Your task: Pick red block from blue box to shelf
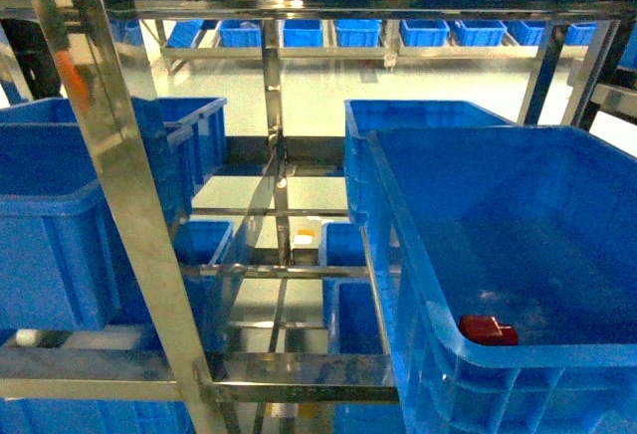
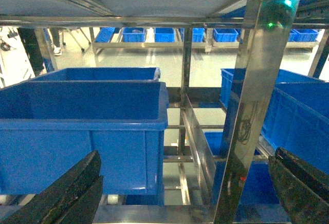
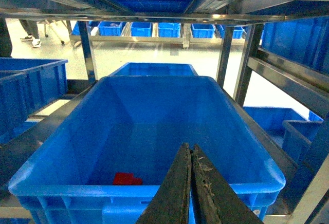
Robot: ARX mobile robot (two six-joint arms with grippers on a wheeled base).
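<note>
The job has hardly begun. The right gripper (image 3: 191,183) hangs just in front of the near wall of the blue box (image 3: 149,185), outside it. Its fingers (image 3: 177,188) are pressed together and hold nothing. The red block (image 3: 126,179) lies on the floor of the box, right behind that near wall and a bit to the left of the fingers, so it has not been picked up yet. The left gripper (image 2: 185,193) is off to the left of the box, and its fingers (image 2: 72,190) are spread wide with nothing between them. The box sits on a rail of the shelf (image 1: 129,205), and more blue bins (image 1: 60,215) stand behind and beside it. I think the right fingers must first open, go over the wall, grab the block, lift it out and set it on the shelf.
</note>
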